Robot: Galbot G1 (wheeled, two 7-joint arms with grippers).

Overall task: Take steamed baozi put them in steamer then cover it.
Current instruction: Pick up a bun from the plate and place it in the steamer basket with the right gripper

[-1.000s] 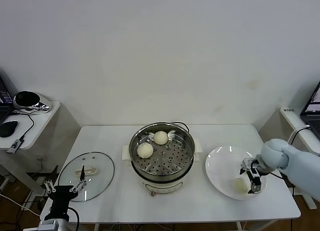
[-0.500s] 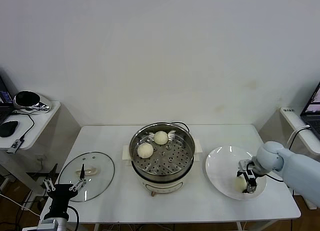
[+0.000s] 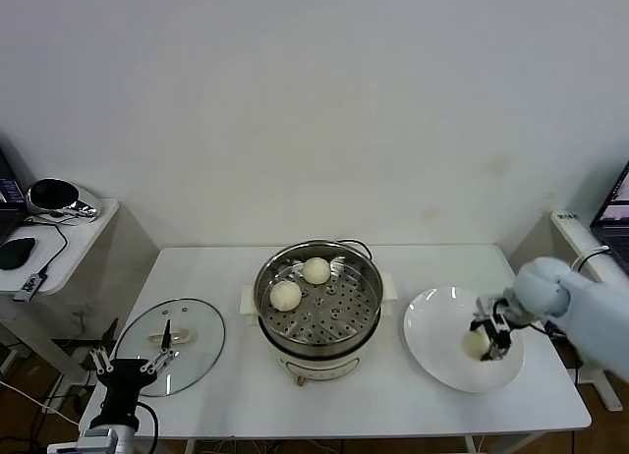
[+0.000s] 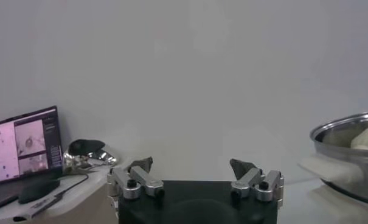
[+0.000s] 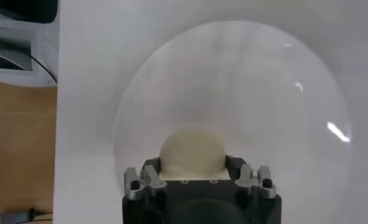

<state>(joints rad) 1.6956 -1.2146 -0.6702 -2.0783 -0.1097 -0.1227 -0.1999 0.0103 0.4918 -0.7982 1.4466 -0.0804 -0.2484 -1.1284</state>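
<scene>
Baozi [image 3: 477, 344] sat clamped between the right gripper's [image 3: 488, 338] fingers over the white plate [image 3: 432, 351] (whether it touched the plate was unclear). Two more buns [image 3: 300, 283] lay in the steamer [image 3: 319, 302]. Left gripper [image 3: 131, 364], jaws spread apart, waited beside the cover [image 3: 172, 331].

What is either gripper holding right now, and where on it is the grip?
The right gripper holds a steamed baozi by its opposite sides, over the white plate. The left gripper is open and holds nothing.
</scene>
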